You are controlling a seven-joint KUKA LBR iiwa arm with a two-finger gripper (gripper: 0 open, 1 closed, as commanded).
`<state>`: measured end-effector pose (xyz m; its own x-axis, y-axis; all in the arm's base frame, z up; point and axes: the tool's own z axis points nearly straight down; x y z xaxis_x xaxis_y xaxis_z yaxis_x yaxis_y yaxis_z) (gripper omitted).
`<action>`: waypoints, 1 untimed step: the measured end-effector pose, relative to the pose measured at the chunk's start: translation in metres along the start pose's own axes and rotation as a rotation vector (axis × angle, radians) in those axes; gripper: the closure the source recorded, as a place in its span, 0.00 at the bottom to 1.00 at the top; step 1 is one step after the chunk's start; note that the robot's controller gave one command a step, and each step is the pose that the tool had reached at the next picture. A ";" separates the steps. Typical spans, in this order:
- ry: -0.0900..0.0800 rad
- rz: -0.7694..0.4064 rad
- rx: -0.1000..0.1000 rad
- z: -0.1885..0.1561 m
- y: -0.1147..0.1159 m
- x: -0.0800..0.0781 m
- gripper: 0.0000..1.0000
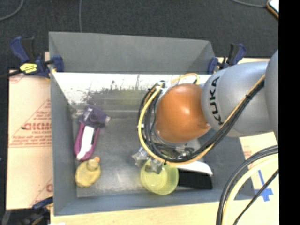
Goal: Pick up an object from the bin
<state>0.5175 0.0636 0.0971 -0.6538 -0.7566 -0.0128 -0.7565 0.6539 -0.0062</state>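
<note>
My gripper [148,162] comes down under the arm's wrist near the bin's front wall, at the middle. Its metal tip sits at the upper left rim of a round yellow-green cup-like thing [161,181], touching or just above it. Right of that cup lies a flat black thing with a white upper edge [197,178], partly under the arm. Whether anything is in the gripper is hidden.
A purple and white handled thing [87,135] lies at the left of the bin. A small yellow toy [87,172] sits in the front left corner. The arm and its orange cover hide much of the bin's right half.
</note>
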 end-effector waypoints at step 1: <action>0.000 0.002 0.000 -0.039 0.000 -0.001 1.00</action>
<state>0.5177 0.0635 0.1360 -0.6550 -0.7555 -0.0128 -0.7555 0.6551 -0.0058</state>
